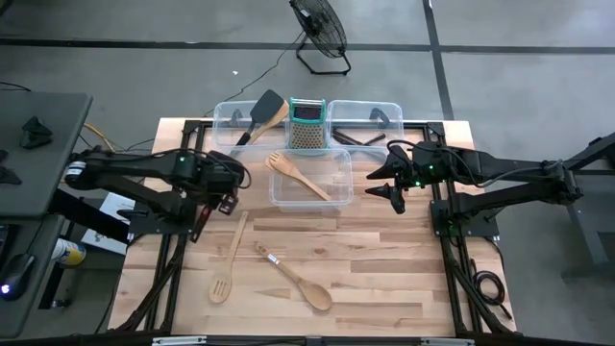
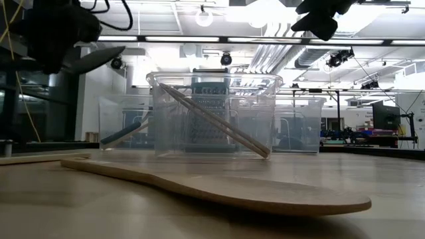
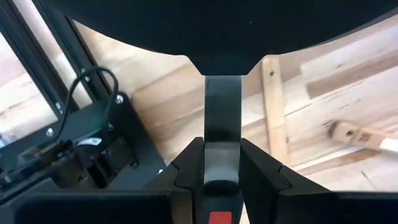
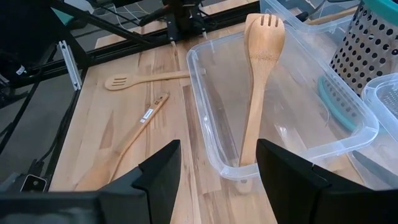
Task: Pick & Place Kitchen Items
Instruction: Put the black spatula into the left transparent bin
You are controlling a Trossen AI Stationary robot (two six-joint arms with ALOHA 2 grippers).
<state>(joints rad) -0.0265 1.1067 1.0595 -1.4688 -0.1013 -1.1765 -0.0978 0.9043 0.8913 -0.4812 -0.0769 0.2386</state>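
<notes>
My left gripper [image 1: 224, 188] hangs above the table's left side, pointing down, shut on a black utensil [image 3: 222, 118]. The utensil's broad black head [image 2: 99, 58] sticks out beside the gripper in the low view. A wooden fork-spoon [image 4: 258, 81] leans in the front clear bin [image 1: 336, 187], head on the far rim. A slotted wooden spoon [image 1: 229, 259] and a plain wooden spoon [image 1: 294, 279] lie flat on the table. My right gripper [image 4: 217, 168] hovers open, right of the front bin, with nothing between its fingers. My left gripper pinches the black utensil's handle [image 3: 222, 158] between its two fingers [image 3: 186, 171], a little way from the broad head [image 3: 217, 37]. The fingers come from above and lie across the handle. The utensil is lifted clear of the table and lies roughly level.
Two clear bins stand at the back: the left one [image 1: 231, 123] holds a black turner and a wooden spatula [image 1: 264, 111]. A teal-topped metal grater [image 1: 307, 125] stands between them. Black frame rails [image 1: 178, 250] run along both table sides. Bare wood lies at the near right.
</notes>
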